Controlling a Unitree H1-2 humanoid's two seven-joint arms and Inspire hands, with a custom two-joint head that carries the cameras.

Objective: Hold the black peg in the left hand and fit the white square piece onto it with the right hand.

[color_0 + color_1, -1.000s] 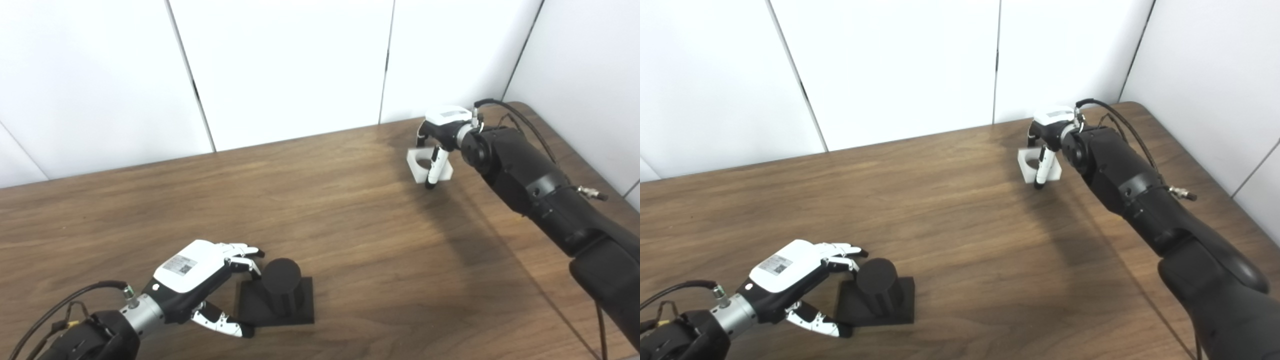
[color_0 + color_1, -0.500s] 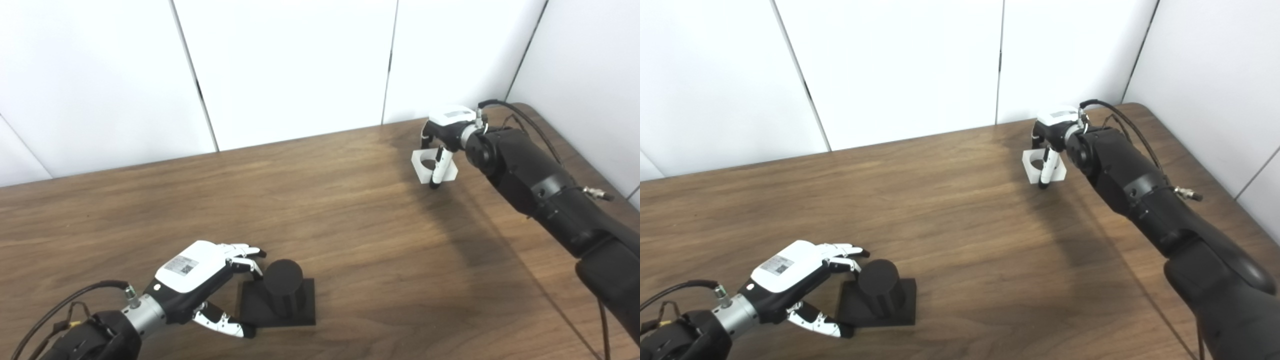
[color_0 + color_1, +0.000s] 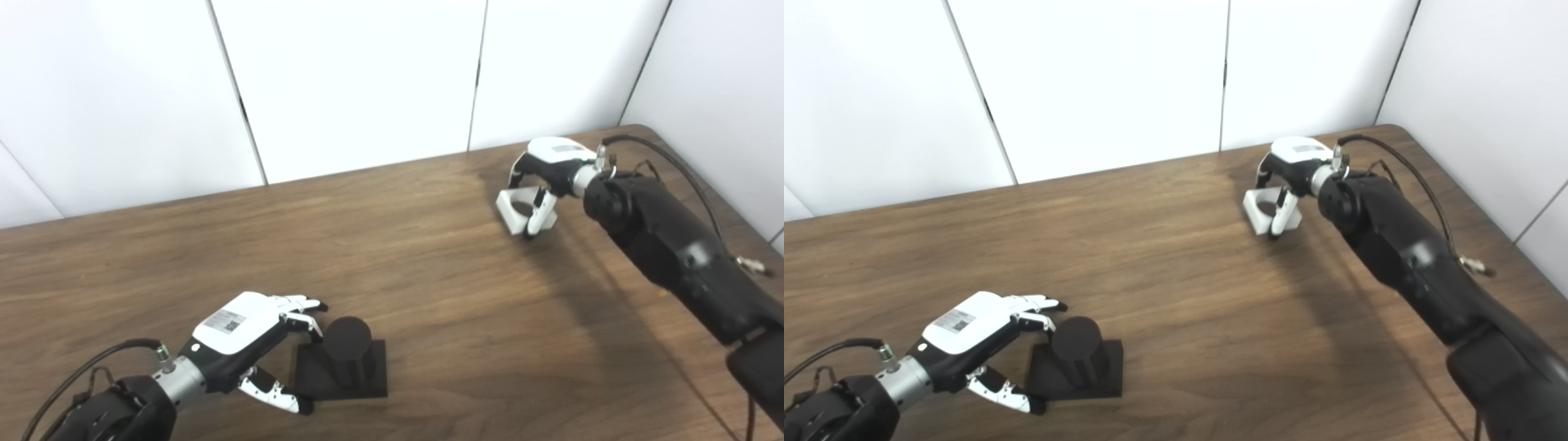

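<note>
Right hand (image 3: pixel 547 173) clamps the white square piece (image 3: pixel 522 210) at the table's (image 3: pixel 429 275) far right side. Left hand (image 3: pixel 245 334) cups open beside the black peg (image 3: pixel 346 352), fingertips (image 3: pixel 309 306) near it, peg standing near the front edge

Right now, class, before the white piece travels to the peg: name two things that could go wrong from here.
1. The right hand pinches the white square piece at its edges, tilted; it may slip or arrive askew.
2. The left hand sits open beside the black peg, with only its fingertips near, so the peg could shift when the piece presses on.
</note>
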